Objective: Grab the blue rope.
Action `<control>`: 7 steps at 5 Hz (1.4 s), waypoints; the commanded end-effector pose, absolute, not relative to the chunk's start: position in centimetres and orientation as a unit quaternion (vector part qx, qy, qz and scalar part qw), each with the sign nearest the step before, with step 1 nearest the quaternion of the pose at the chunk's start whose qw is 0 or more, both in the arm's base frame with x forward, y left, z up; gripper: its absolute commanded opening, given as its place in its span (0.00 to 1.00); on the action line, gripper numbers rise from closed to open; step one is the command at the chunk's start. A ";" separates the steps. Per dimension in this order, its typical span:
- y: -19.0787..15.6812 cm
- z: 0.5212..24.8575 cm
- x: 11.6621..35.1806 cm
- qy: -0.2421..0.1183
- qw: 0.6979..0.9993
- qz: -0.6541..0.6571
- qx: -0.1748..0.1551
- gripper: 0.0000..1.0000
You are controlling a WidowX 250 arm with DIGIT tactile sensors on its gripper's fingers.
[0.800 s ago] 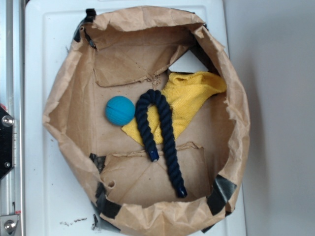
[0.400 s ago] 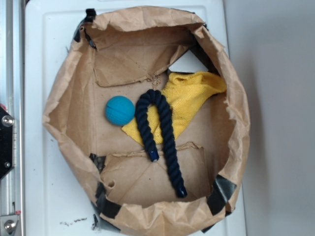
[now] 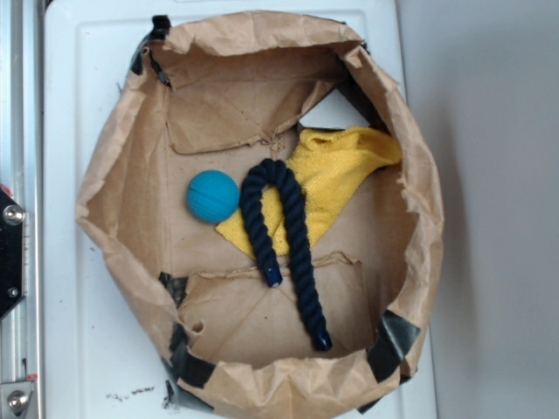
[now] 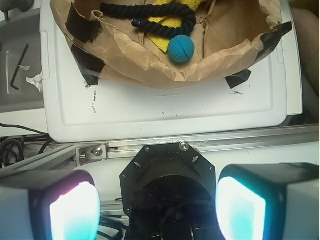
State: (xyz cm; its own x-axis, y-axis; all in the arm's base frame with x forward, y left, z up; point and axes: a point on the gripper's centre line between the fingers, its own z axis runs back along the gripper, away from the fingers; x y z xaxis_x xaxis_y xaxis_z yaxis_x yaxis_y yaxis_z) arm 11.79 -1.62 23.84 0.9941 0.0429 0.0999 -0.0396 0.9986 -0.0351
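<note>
Two glowing finger pads (image 4: 75,212) are showing at the bottom of the wrist view, one at each lower corner, so the jaws of the gripper (image 4: 159,212) are standing wide apart with nothing between them and nothing touching them. Between the pads a black octagonal mount (image 4: 167,172) is sitting against an aluminium rail (image 4: 240,139) that is running across the frame. Beyond the rail a white tray (image 4: 165,112) is lying on the counter and carrying a rolled-down brown paper bag (image 3: 118,188), its rim patched with strips of black tape (image 3: 395,342). The gripper is hanging well apart from the bag, on the near side of the rail. Inside the bag, the blue rope (image 3: 297,253) is lying flat in an inverted U as the exterior view shows it, its bend pointing toward the far wall of the bag and its two brighter blue capped ends pointing toward the near wall, the right leg reaching further than the left. Its upper part is resting across a yellow cloth (image 3: 336,179), while the lower ends are lying on the bag's paper floor. A teal ball (image 3: 212,195) is sitting just beside the rope's left leg, on the outside of the bend, at the edge of the cloth. At the left edge of the wrist view, a small black hex key (image 4: 19,67) is lying on a grey surface.
</note>
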 end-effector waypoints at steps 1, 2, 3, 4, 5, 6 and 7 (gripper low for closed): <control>-1.6 24.5 18.4 -0.085 0.995 -0.018 -0.057 1.00; -1.4 24.2 20.6 -0.118 0.989 -0.061 -0.064 1.00; -0.6 22.9 24.8 -0.142 0.976 -0.164 -0.024 1.00; -0.1 20.4 28.0 -0.128 0.954 -0.270 -0.032 1.00; 0.1 17.7 30.2 -0.120 0.950 -0.288 -0.013 1.00; -1.5 15.1 28.2 -0.116 0.939 -0.323 0.005 1.00; -2.7 13.4 26.7 -0.118 0.919 -0.376 0.004 1.00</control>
